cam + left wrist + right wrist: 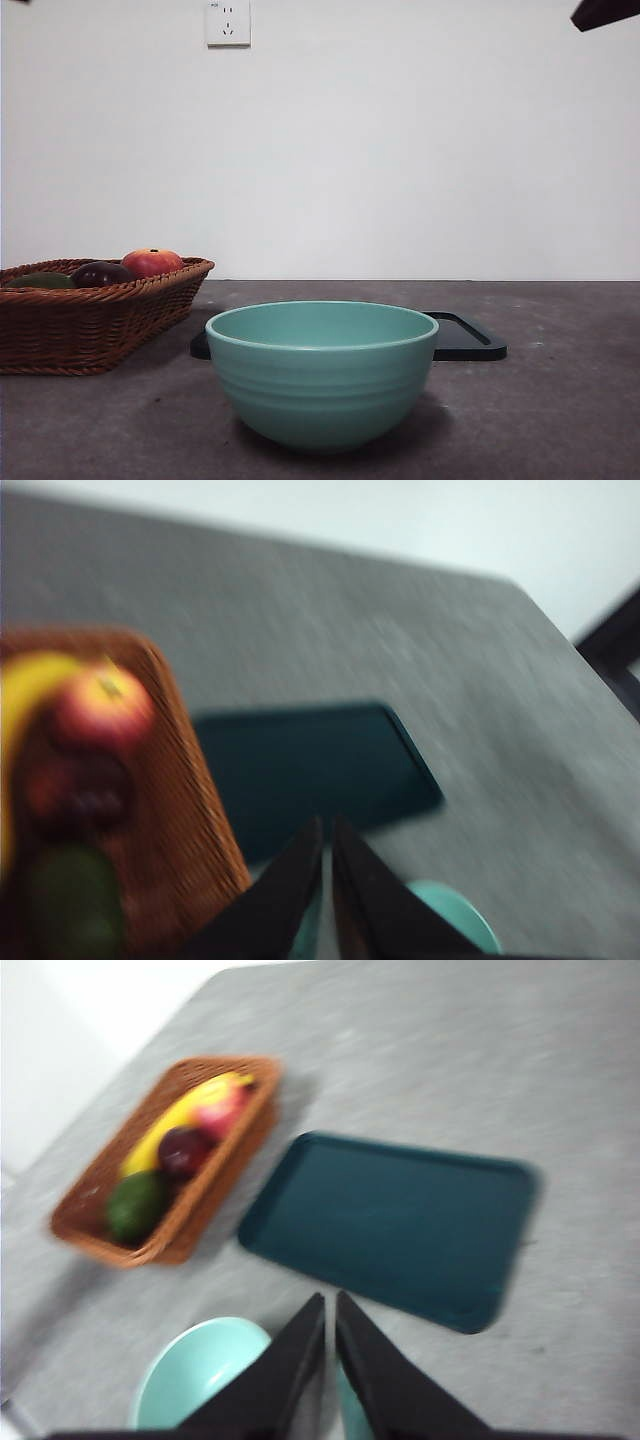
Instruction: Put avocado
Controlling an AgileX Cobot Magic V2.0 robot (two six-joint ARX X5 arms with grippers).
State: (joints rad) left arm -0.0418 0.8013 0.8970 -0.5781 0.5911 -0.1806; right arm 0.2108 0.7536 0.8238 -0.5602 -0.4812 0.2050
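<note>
The avocado [135,1205] lies in the basket [95,1175], at the end nearest the bowl [195,1370], with a dark purple fruit [183,1150], an apple [222,1112] and a banana [180,1115] ranged behind it toward the far end. In the front view the avocado [42,281] shows only as a low green hump above the wicker rim, so any reach for it has to come from above rather than from the side.

Both arms hang high over the bench [560,400], well clear of everything. The left claw [327,830] is clenched, its jaws pressed almost together with nothing between them; the right claw [330,1305] is the same, closed on nothing.

The point that matters is which arm sits nearer. In the left wrist view the basket [175,770] fills the side of the picture right next to the jaws, and the avocado [75,900] is close, if blurred. From the right wrist view the basket is well apart, beyond the bowl and beside the tray [400,1225]. The left arm is therefore the likely one to go.

The fruit's long axis seems to run roughly along the basket's length, though blur leaves that uncertain. The claw would need to open, then straddle the fruit across its short width, clear of the purple fruit touching it.
</note>
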